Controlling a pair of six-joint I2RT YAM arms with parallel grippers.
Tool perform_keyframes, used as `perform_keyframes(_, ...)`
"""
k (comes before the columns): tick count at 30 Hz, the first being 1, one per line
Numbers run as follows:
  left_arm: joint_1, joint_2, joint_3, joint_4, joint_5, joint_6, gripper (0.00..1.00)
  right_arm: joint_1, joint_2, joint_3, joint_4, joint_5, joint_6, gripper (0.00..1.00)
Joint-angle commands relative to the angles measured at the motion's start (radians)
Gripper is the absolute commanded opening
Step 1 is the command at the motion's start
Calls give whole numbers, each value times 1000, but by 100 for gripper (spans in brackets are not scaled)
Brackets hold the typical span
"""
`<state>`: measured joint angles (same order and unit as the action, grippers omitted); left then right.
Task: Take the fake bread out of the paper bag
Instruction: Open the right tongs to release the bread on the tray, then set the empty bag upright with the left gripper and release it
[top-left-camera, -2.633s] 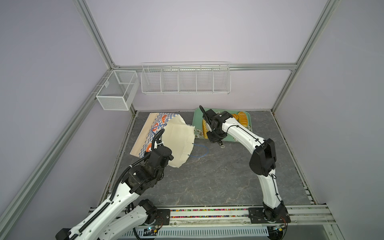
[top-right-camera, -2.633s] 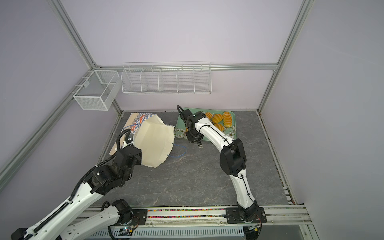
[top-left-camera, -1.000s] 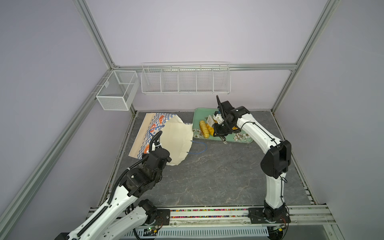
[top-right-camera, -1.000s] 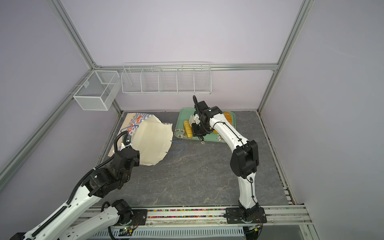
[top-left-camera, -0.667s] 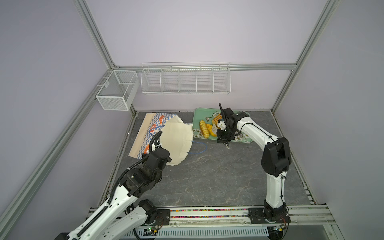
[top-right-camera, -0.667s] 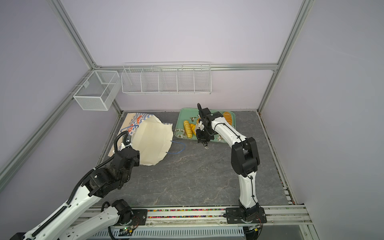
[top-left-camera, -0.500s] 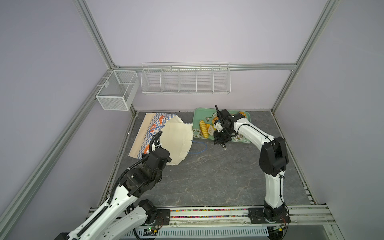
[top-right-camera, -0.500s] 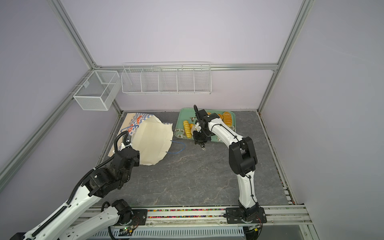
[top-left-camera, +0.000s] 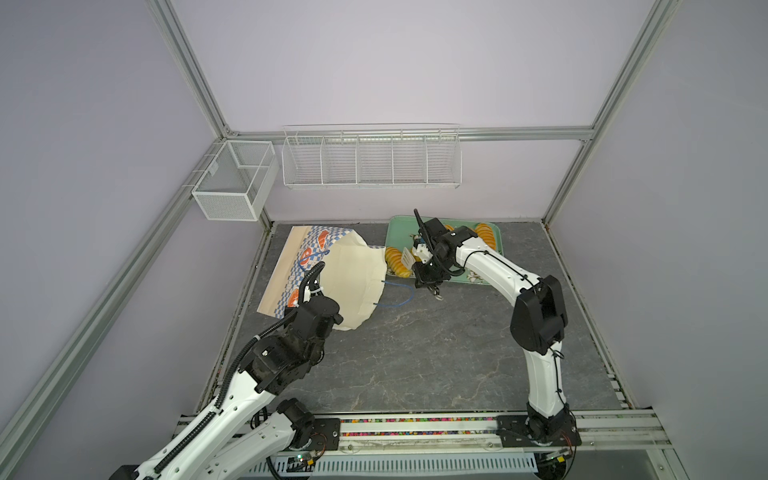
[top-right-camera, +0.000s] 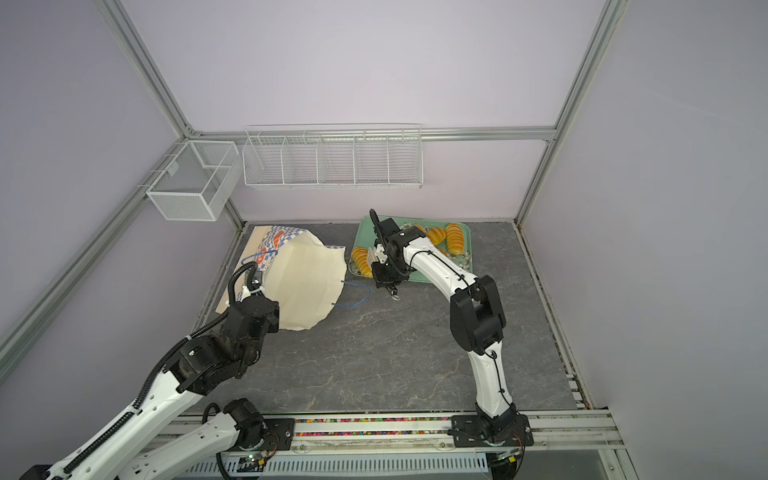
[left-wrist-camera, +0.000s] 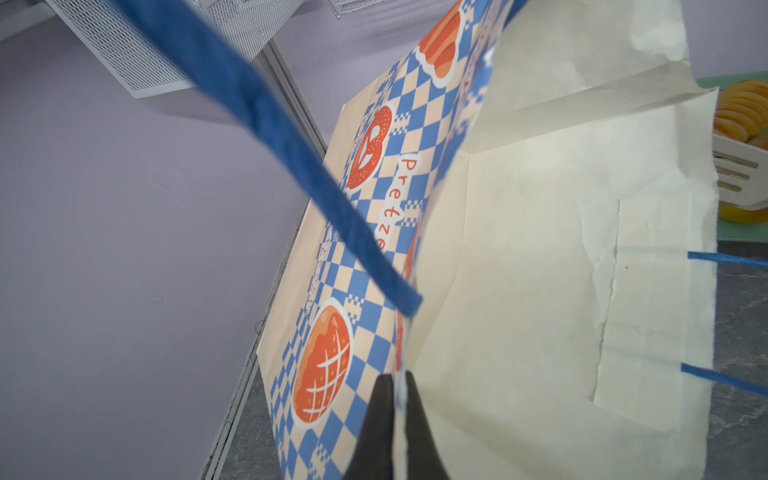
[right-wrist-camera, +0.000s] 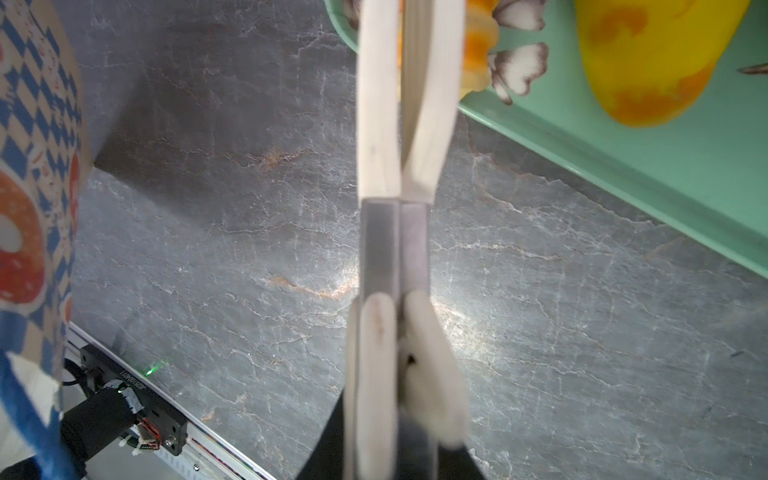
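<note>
Seemingly a late step is in hand: the fake bread (top-right-camera: 454, 237) is seen only on the green tray (right-wrist-camera: 685, 174), several pieces in all, one ribbed piece at the corner nearest the paper bag (top-left-camera: 353, 282); no bread can be made out in the part of the bag's cream inside that is shown; the bag lies on its side on the worktop (top-left-camera: 415, 353), mouth toward the tray, its upper rim clamped and held up by the left tool (left-wrist-camera: 395, 386); the right tool (top-left-camera: 429, 277) is clamped on the tongs (right-wrist-camera: 399, 124), whose arms are pressed together with nothing seen between them, above the tray's near edge. If a piece is left inside, the tongs would need to be let apart and carried into the mouth, clear of the blue cord handle (top-left-camera: 397, 297) lying between, while the rim is kept raised. Against a second ago, the right tool has been brought from over the middle of the tray toward the bag; the bag and left tool are hardly changed.
</note>
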<state>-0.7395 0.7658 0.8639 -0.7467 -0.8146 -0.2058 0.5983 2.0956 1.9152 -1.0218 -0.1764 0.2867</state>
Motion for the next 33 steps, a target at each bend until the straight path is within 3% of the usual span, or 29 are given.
perform_keyframes(1, 6, -6, -5, -34, -9, -20, 0, 15, -13, 39, -24, 52, -34, 7)
perform_keyframes(7, 6, -6, -6, -32, -8, -18, 0, 43, -37, 25, -21, 43, -46, 7)
perform_keyframes(13, 6, -6, -6, -31, -1, -20, 0, 51, 34, 17, -24, 14, -61, 7)
perform_keyframes(24, 6, 2, 26, -27, 10, -5, 0, 14, 129, 103, -100, 134, -105, 7)
perform_keyframes(28, 23, 38, 80, 6, 67, 16, 0, -8, 124, 121, -106, 162, -120, 7)
perform_keyframes(33, 133, 115, 172, 47, 204, 55, 0, -20, 126, 136, -116, 161, -137, 7)
